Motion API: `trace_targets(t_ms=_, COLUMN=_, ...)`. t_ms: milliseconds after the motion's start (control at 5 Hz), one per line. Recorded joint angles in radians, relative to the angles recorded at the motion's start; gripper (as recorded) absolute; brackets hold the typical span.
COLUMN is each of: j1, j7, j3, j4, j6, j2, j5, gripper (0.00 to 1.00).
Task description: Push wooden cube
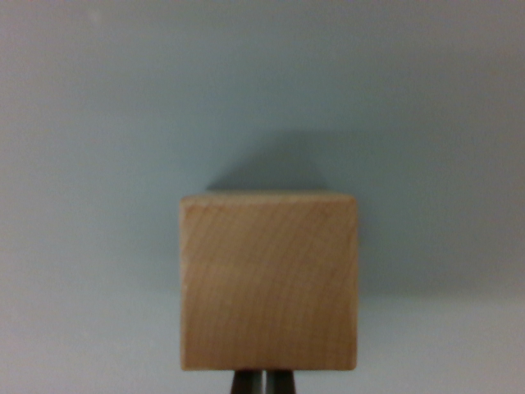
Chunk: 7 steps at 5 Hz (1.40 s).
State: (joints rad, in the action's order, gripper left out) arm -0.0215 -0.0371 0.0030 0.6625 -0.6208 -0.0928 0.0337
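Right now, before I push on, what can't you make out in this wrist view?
- Gripper: only two dark fingertips show at the bottom edge; the rest is cut off, and the cube hides their ends. They sit close together, but fully shut or touching the cube is unclear.
- Cube: only its near face shows; the far side is hidden by the cube itself.
- Surface: blurred and featureless; no edges or goal in frame.

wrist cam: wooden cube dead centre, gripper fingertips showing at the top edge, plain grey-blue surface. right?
Not quite. The wrist view shows the gripper fingertips at the bottom edge, just below the wooden cube, not the top. The cube is roughly centred on the plain grey-blue surface.
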Motion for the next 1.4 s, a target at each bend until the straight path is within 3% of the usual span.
trace_targets(t_ms=200, j1=0.0, j7=0.0, j3=0.0, j4=0.0, j6=0.0, j2=0.0, j5=0.0, gripper=1.0)
trace_targets(t_ms=400, j1=0.0006, j7=0.0, j3=0.0, j4=0.047, j6=-0.011, j2=-0.036, j5=-0.0004, gripper=1.0)
trace_targets(t_ms=600, j1=0.0006, j7=0.0, j3=0.0, j4=0.047, j6=-0.011, j2=-0.036, j5=-0.0004, gripper=1.0)
trace_targets(t_ms=800, j1=0.0013, j7=0.0, j3=0.0, j4=0.092, j6=-0.022, j2=-0.071, j5=-0.0008, gripper=1.0)
trace_targets(t_ms=1000, j1=0.0013, j7=0.0, j3=0.0, j4=0.092, j6=-0.022, j2=-0.071, j5=-0.0008, gripper=1.0)
trace_targets(t_ms=1200, j1=0.0018, j7=-0.001, j3=0.0, j4=0.135, j6=-0.032, j2=-0.103, j5=-0.0011, gripper=1.0)
trace_targets(t_ms=1400, j1=0.0018, j7=-0.001, j3=0.0, j4=0.135, j6=-0.032, j2=-0.103, j5=-0.0011, gripper=1.0)
